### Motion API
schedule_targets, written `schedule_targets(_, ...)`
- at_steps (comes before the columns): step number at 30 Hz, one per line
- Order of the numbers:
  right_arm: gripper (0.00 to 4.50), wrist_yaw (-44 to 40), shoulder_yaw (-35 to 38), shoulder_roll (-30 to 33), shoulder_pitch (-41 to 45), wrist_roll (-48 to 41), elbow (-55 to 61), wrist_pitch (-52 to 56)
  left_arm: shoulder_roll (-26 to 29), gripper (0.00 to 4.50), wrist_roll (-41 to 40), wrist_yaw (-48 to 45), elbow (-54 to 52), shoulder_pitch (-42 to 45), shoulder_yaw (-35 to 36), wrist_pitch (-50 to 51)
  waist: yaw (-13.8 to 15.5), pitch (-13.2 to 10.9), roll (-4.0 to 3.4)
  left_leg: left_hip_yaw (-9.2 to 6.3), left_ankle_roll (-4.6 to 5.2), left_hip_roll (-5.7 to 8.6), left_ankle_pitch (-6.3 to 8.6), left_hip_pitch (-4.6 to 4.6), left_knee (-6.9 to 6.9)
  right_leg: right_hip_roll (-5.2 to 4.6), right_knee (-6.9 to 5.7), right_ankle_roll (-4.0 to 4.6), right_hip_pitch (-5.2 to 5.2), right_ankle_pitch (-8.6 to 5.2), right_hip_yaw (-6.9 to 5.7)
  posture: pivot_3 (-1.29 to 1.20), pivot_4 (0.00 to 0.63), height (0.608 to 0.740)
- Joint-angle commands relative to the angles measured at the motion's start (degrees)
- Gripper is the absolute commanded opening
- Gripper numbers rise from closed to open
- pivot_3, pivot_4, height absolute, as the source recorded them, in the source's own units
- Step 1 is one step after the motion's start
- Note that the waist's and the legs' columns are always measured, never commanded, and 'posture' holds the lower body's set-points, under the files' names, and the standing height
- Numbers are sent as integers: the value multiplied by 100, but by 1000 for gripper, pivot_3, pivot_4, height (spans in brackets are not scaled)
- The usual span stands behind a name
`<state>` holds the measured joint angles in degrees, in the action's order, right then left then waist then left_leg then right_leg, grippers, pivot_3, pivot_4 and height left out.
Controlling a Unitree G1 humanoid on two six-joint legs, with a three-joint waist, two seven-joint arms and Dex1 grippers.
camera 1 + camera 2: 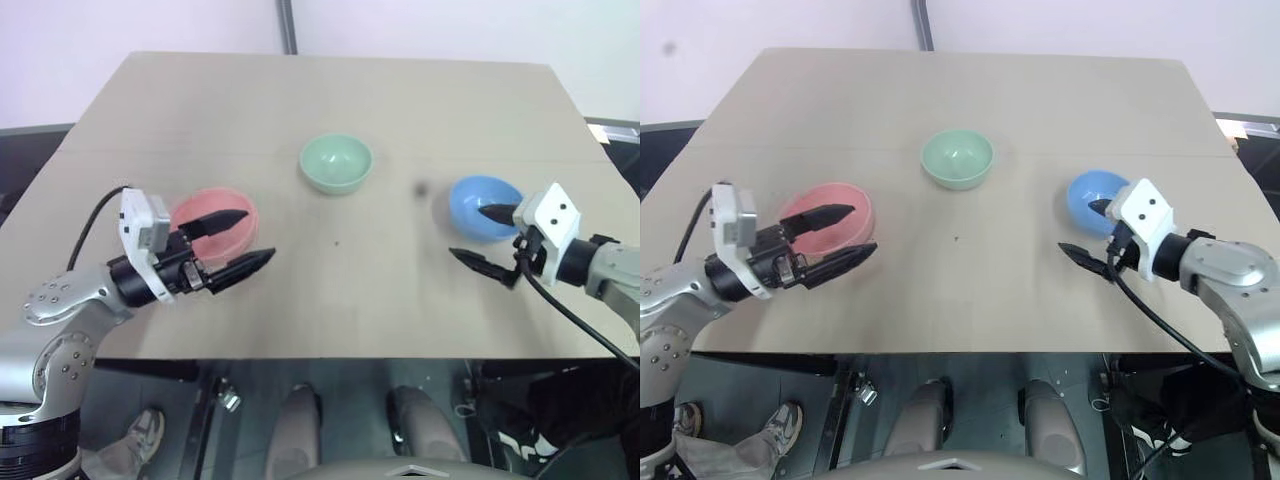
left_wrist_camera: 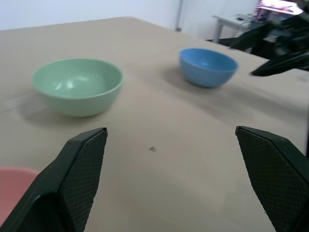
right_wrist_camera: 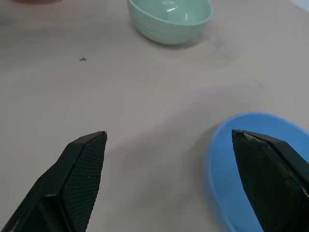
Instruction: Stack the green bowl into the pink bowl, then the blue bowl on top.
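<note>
Three bowls sit apart on the table [image 1: 330,270]: the pink bowl [image 1: 215,220] left, the green bowl [image 1: 336,163] in the middle, the blue bowl [image 1: 483,207] right. The left gripper [image 1: 244,241] hangs spread wide by the pink one, perhaps above its rim. The right gripper [image 1: 478,236] is spread beside the blue one, holding nothing.

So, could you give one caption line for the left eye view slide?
Both open hands, left hand and right hand, hover by the pink bowl and blue bowl; green bowl waits.
</note>
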<state>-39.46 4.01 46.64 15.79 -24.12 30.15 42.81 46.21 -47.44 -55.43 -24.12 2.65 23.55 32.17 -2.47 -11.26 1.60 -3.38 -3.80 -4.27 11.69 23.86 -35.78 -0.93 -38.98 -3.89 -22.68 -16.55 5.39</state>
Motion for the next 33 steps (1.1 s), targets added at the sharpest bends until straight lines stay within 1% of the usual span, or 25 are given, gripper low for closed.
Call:
schedule_targets(1, 4478, 442, -512, -70, 429, 581, -80, 72, 103, 4500, -338, -314, -172, 178, 4, 5, 3, 0, -1, 0, 0, 0, 0, 0, 0, 0, -1, 0, 0, 0, 0, 0, 150, 740)
schedule_targets(2, 4478, 539, -629, -114, 513, 725, -131, 36, 94, 4500, -410, -339, -173, 186, 11, 32, 3, -1, -1, -1, 0, 0, 0, 0, 0, 0, 0, 0, 0, 0, -1, 0, 150, 740)
schedule_targets(8, 4478, 572, -776, -377, 828, 677, -303, 390, 130, 4500, -498, -599, -139, 88, 21, -15, 14, -1, -1, -2, 0, 0, 0, 4, 1, 0, 2, 1, 0, -1, -2, 0, 150, 740)
schedule_targets(15, 4478, 668, -849, -373, 968, 789, -324, 855, 133, 4500, -657, -697, -242, 100, 44, 40, 11, -1, -1, -3, 0, 0, 0, 3, 0, 0, -1, 1, 0, 0, -3, 0, 150, 740)
schedule_targets(17, 4478, 702, -808, -361, 987, 801, -317, 959, 169, 4500, -564, -782, -195, 105, 43, -44, 11, -1, -2, -3, 0, 0, 0, 3, 0, 0, -1, 1, 0, 0, -2, 0, 150, 740)
schedule_targets(20, 4478, 816, -862, -370, 1004, 1022, -560, 818, 60, 4500, -232, -782, -28, 164, -150, -308, 10, -1, -2, -3, 0, 0, 0, 3, 0, 0, -1, 1, 0, 0, -2, 0, 150, 740)
schedule_targets(22, 4478, 849, -823, -496, 1109, 970, -631, 899, -19, 4500, -457, -657, -118, 249, -185, -176, 10, -1, -2, -3, 0, 0, 0, 3, -1, 0, -1, 1, 0, 0, -2, 0, 150, 740)
schedule_targets(23, 4478, 790, -854, -508, 1152, 981, -639, 778, -12, 4500, -494, -664, -147, 246, -182, -150, 10, -1, -2, -2, 0, 0, 0, 3, -3, 0, -1, 1, 0, 0, -2, 0, 150, 740)
schedule_targets(25, 4478, 624, -913, -589, 1214, 989, -668, 326, -3, 4500, -369, -631, -79, 216, -157, -198, -1, -1, -2, -3, 0, 0, 0, 3, -4, 0, -4, 0, 0, 0, -2, 0, 150, 740)
schedule_targets(27, 4478, 651, -899, -813, 1240, 921, -685, 192, -74, 4500, -119, -475, 20, 208, -160, -356, -8, -1, -2, -3, 1, -1, 0, 3, -3, 2, -3, 1, 0, 0, -2, 0, 150, 740)
schedule_targets(31, 4478, 583, -1174, -971, 1379, 1102, -833, -5, -71, 4500, -348, -340, -100, 157, -41, -167, 9, -1, -2, -3, 1, -2, 0, 4, -2, 2, -2, 1, 0, 0, -2, 0, 150, 740)
schedule_targets(33, 4478, 528, -1194, -985, 1383, 1106, -851, -32, -11, 4500, -242, -332, -141, 52, 7, -213, 17, -1, -2, -3, 0, -1, 0, 6, -4, 1, -1, 1, 0, 0, -3, 0, 150, 740)
